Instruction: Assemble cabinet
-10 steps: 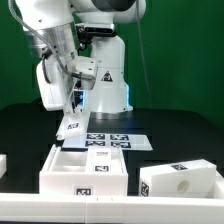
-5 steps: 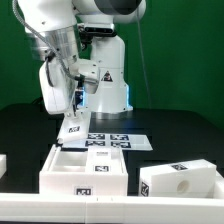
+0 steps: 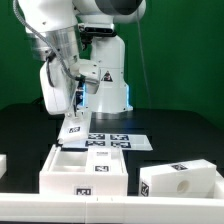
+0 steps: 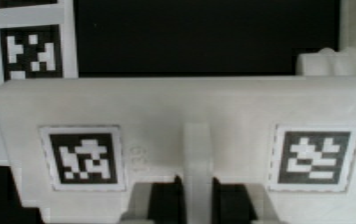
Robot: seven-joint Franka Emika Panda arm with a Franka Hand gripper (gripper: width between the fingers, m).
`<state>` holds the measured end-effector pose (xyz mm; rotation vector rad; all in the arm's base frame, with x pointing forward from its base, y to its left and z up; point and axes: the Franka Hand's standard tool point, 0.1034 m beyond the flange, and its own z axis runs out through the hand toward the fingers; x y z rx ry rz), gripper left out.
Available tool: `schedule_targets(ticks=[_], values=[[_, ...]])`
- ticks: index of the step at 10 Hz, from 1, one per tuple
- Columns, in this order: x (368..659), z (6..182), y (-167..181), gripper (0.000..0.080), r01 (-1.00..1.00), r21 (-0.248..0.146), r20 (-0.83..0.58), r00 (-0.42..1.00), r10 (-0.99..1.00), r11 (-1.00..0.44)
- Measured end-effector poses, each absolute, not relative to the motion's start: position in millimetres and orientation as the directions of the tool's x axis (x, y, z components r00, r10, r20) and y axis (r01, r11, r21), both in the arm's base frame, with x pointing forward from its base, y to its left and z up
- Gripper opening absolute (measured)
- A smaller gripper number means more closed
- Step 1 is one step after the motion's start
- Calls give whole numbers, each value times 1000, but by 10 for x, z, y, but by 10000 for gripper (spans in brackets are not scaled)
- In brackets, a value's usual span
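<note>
My gripper (image 3: 76, 103) is shut on a white cabinet piece (image 3: 71, 125) and holds it in the air over the table, above the far left corner of the open white cabinet box (image 3: 85, 168). In the wrist view the held piece (image 4: 184, 120) fills the picture. It carries two marker tags, and its central ridge sits between my fingers (image 4: 154, 203); the gripper (image 4: 196, 203) is closed on that ridge. Another white cabinet piece (image 3: 181, 182) with a round hole lies at the exterior view's right front.
The marker board (image 3: 118, 141) lies flat behind the open box; one of its tags shows in the wrist view (image 4: 36, 50). A small white piece (image 3: 3, 163) sits at the exterior view's left edge. The robot base (image 3: 108, 80) stands behind, before a green backdrop.
The held piece has barely moved. Nothing else has moved.
</note>
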<state>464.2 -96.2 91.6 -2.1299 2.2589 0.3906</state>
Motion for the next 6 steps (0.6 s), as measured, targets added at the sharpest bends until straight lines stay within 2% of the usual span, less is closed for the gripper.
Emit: schedule_targets(ticks=[6], values=[[4659, 889, -950, 64, -984, 173, -172, -69, -983, 39]])
